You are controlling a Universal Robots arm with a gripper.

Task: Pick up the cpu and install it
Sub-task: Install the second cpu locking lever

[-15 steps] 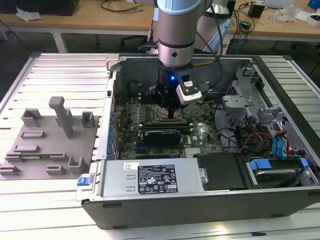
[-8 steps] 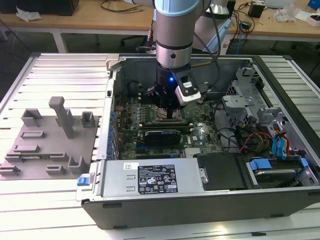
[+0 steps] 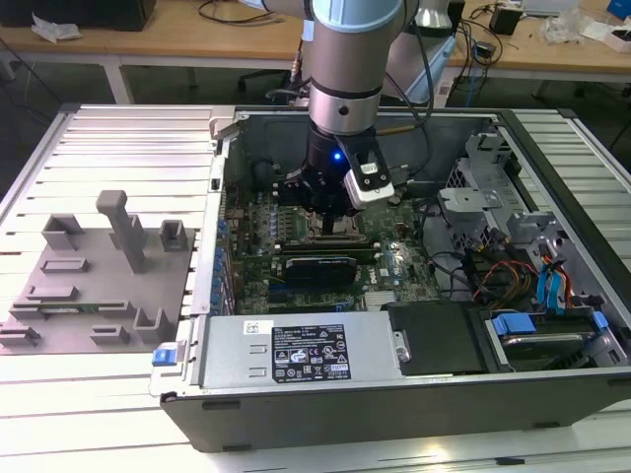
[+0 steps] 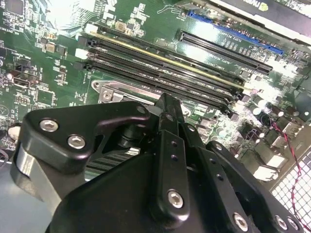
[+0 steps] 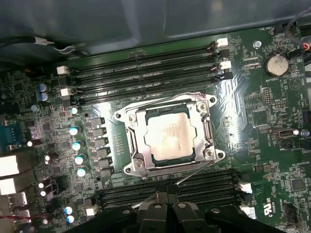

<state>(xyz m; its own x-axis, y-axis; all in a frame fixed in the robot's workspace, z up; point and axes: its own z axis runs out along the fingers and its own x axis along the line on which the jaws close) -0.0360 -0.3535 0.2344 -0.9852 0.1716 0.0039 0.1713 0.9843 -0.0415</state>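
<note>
One flat, silvery square cpu [image 5: 167, 135] in metal socket frame [image 5: 130, 145] (end effector [image 3: 330, 202] state unclear).

Lab or workshop: open computer case [image 3: 394, 394] on slatted metal bench [image 3: 118, 148], cable-strewn desks [image 3: 197, 30].

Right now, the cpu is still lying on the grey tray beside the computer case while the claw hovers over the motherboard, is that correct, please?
Not quite. The cpu is not on the grey tray; the first wrist view shows it sitting inside the socket frame on the motherboard. The claw does hover over the motherboard inside the computer case.
</note>
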